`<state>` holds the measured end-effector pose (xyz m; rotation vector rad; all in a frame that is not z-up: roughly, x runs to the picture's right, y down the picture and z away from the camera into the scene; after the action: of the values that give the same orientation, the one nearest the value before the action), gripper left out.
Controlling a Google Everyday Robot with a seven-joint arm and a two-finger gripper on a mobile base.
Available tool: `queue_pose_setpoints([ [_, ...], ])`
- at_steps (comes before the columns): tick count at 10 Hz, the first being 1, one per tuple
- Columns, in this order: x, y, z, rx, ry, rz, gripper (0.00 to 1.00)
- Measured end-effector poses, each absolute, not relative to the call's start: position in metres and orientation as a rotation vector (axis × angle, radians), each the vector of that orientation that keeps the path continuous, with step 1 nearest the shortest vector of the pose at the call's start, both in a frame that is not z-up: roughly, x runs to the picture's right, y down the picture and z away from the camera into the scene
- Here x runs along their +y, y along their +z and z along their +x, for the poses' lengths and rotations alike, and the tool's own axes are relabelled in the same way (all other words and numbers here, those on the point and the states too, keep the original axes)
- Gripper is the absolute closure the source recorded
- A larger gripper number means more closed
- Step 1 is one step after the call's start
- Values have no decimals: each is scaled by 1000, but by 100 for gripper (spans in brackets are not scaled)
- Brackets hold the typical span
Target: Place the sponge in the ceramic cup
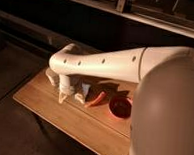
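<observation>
My white arm reaches from the right across the wooden table [48, 106], and its wrist bends down over the table's left part. The gripper [63, 94] points down there, well above the tabletop. Just right of it stands the small off-white ceramic cup [80, 97]. A light-blue block, the sponge [85, 86], shows at the cup's top edge. I cannot tell whether it is inside the cup or behind it. The gripper is beside the cup, not over it.
An orange-red pointed carrot-like object [96, 99] lies right of the cup. A shallow red-orange bowl [119, 107] sits further right. My own white body [167, 122] fills the right side. Dark floor lies left of the table, and a dark shelf runs behind it.
</observation>
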<state>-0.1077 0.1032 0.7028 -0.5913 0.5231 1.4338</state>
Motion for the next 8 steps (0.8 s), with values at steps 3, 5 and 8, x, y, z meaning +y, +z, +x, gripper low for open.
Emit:
queue_pose_setpoints([
  [3, 102, 703, -108, 524, 1440, -592, 35],
  [5, 88, 710, -110, 546, 1493, -573, 35],
  [8, 57, 728, -124, 558, 1585, -591, 35],
])
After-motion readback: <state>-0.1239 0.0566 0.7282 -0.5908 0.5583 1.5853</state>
